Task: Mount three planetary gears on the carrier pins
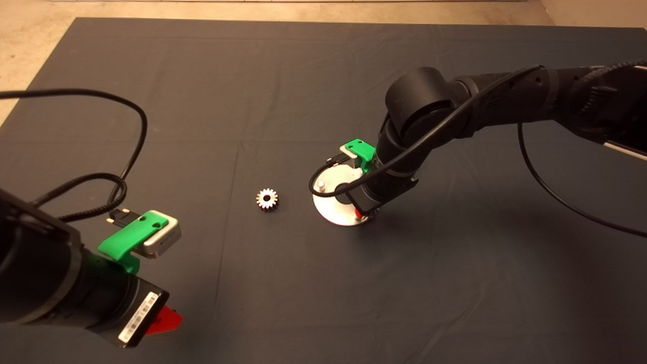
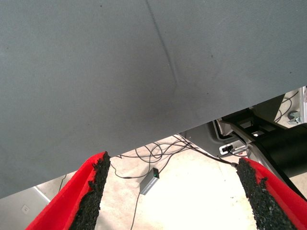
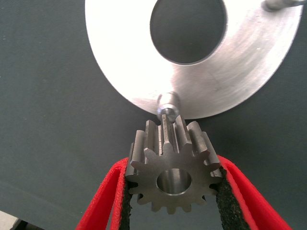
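Observation:
The silver carrier disc lies on the mat right of centre, one pin showing on its left side. My right gripper hangs over the disc's near edge, shut on a dark-grey planetary gear. In the right wrist view the gear sits just beside a carrier pin near the rim of the disc; another pin shows at the picture's edge. A second gear lies flat on the mat left of the disc. The third gear is not in view. My left gripper waits open at the lower left.
The dark mat covers the table. The right arm's black cable loops over the mat at the right. The left wrist view shows the mat's edge and cables on the floor beyond it.

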